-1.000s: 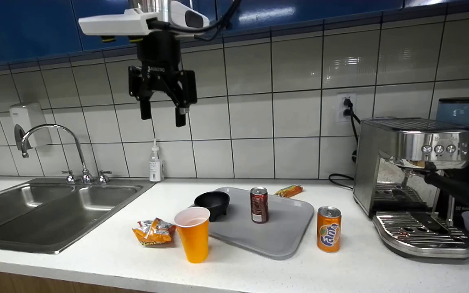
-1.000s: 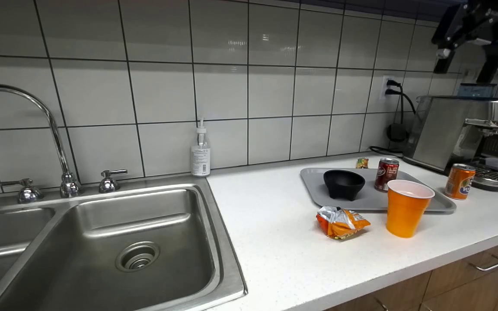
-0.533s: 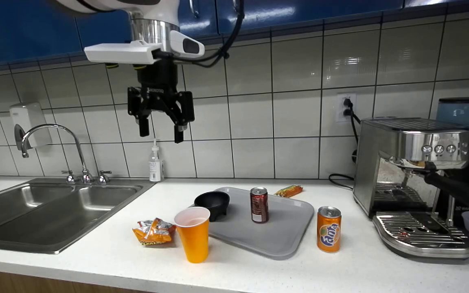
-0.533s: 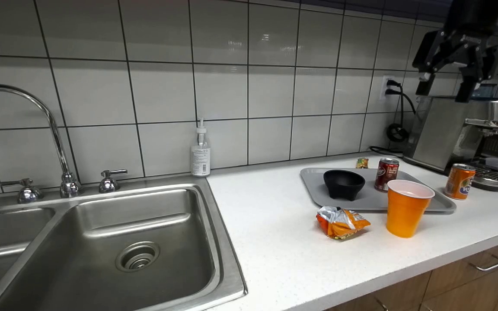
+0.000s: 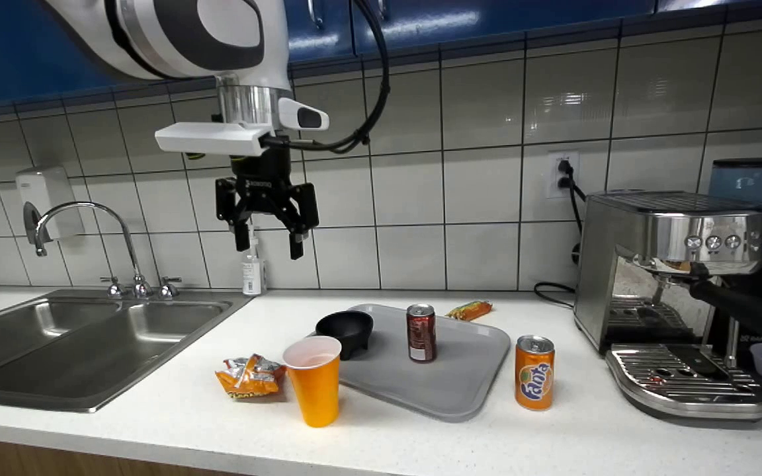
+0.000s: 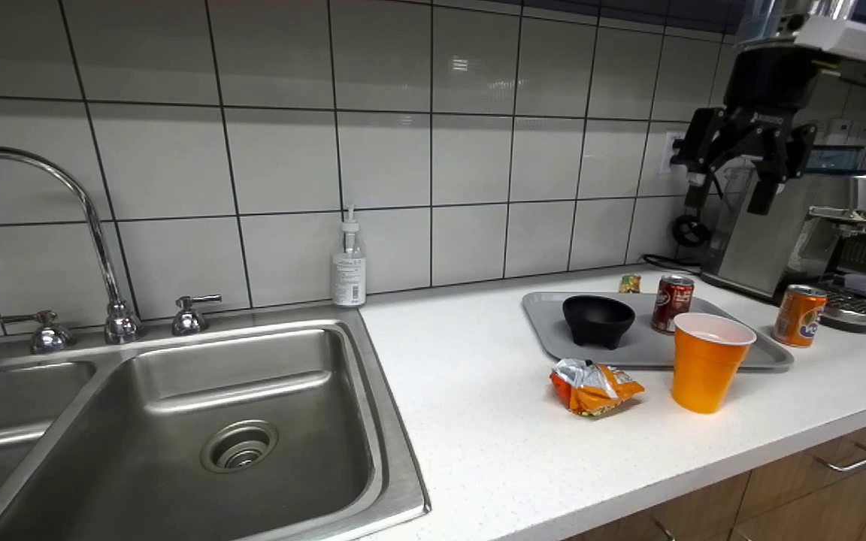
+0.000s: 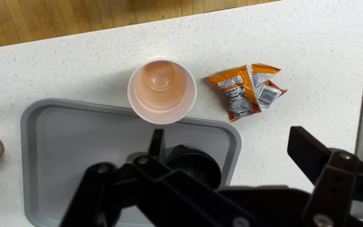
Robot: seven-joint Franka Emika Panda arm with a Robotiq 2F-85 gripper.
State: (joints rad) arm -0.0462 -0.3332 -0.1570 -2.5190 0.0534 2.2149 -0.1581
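Observation:
My gripper (image 5: 270, 245) hangs in the air above the counter, fingers spread wide with nothing between them. An orange cup (image 7: 162, 91) with a white inside stands upright by the edge of a grey tray (image 7: 74, 142). Beside the cup lies a crumpled orange and silver snack bag (image 7: 247, 90). On the tray sit a black bowl (image 6: 598, 319) and a dark red can (image 5: 421, 334). In the wrist view one finger partly covers the bowl, and the red can does not show. An orange Fanta can (image 5: 534, 373) stands on the counter beyond the tray.
A small colourful packet (image 5: 470, 311) lies behind the tray. An espresso machine (image 5: 672, 231) stands at the opposite end from the steel sink (image 6: 395, 421) and its faucet (image 6: 87, 207). A pump bottle (image 6: 349, 267) stands against the tiled wall.
The arm has come down well, and in an exterior view it also shifts leftward. Its fingers have stayed apart. The things on the counter and tray have kept their places.

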